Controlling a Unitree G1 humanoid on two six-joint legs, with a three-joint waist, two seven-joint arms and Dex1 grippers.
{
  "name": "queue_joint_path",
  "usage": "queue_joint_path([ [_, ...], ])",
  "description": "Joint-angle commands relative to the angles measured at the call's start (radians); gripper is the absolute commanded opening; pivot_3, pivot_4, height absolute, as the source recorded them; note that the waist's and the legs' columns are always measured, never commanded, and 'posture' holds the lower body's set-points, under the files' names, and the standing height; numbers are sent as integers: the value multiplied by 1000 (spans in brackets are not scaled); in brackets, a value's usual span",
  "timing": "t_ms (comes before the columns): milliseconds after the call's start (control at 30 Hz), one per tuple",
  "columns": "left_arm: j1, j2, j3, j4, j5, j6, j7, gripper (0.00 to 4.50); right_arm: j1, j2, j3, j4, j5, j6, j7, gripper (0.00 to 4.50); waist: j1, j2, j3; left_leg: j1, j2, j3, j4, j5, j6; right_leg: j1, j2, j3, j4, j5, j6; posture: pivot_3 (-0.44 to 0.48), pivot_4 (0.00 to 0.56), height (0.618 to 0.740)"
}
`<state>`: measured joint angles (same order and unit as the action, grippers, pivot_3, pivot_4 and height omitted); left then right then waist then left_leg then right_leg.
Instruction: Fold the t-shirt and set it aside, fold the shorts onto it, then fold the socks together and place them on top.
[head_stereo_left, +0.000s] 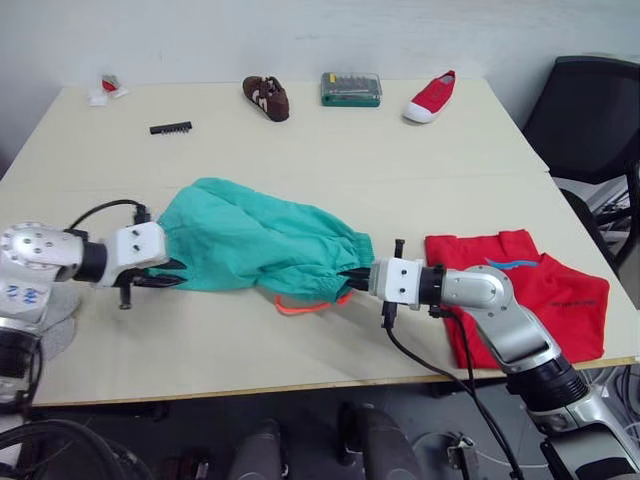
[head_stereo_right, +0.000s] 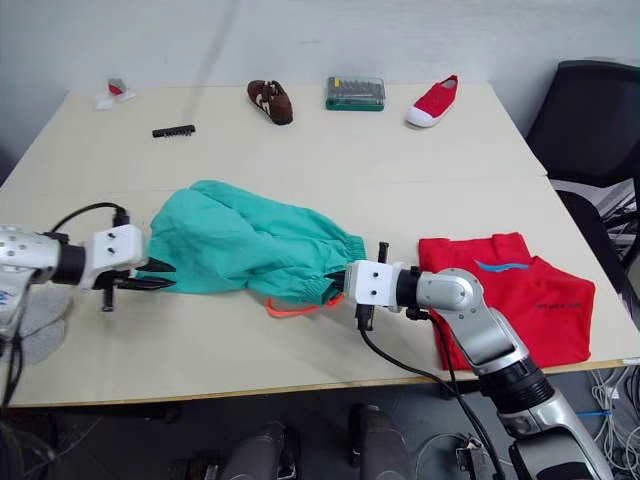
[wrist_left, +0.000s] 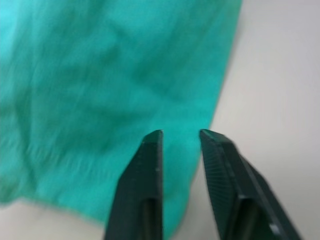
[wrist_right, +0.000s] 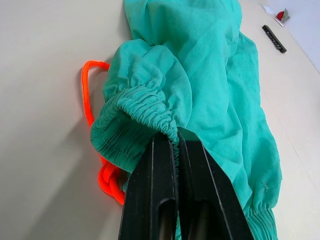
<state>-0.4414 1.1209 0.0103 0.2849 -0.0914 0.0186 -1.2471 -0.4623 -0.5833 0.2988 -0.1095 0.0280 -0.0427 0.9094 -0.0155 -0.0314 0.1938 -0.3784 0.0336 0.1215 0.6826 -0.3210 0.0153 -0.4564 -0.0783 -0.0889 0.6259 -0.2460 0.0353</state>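
Pale wooden table (head_stereo_left: 400, 175), near edge first: teal shorts (head_stereo_left: 250, 240) lie mid-table, crumpled lengthwise, thin cloth with a gathered elastic waistband and an orange drawstring (head_stereo_left: 305, 305) looping out beneath; right gripper (head_stereo_left: 352, 274) is clamped on that waistband, left gripper (head_stereo_left: 172, 272) sits at the opposite hem with fingers apart over the cloth. Red t-shirt (head_stereo_left: 545, 290), folded, lies just beyond the waistband end, toward the right table edge. Likely best practice: close the left fingers on the hem, draw both ends taut, then fold flat before carrying across; farther from the shorts stand a brown shoe (head_stereo_left: 266, 97) and red shoe (head_stereo_left: 431, 97).
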Motion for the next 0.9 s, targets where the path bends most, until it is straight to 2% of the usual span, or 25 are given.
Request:
queue_joint_path([
  [33,68,59,58,9,30,-95,23,2497,-17,1,-35,-17,14,-19,3,0,-3,0,0,0,0,0,0,0,0,0,0,0,0,0,0,0,150,740],
  [233,52,41,24,104,120,-212,125,4309,-28,13,-24,-9,12,-24,10,0,-1,0,0,1,0,0,0,-1,2,0,-1,0,0,0,0,0,150,740],
  [567,-105,-88,-81,294,243,-352,231,4309,-39,32,-26,-17,14,-7,12,0,11,0,0,3,-1,2,0,0,0,1,-1,-1,2,0,0,0,150,740],
  [700,-131,-109,-91,345,245,-372,221,3401,-27,32,-50,-52,59,39,18,0,15,1,0,8,-1,1,0,-1,2,6,-1,-2,2,0,0,0,150,740],
  [900,-157,-119,-66,351,174,-320,145,1531,-36,22,-111,-117,197,154,56,0,14,1,0,8,0,-1,0,-3,5,8,-2,-2,2,0,0,0,150,740],
])
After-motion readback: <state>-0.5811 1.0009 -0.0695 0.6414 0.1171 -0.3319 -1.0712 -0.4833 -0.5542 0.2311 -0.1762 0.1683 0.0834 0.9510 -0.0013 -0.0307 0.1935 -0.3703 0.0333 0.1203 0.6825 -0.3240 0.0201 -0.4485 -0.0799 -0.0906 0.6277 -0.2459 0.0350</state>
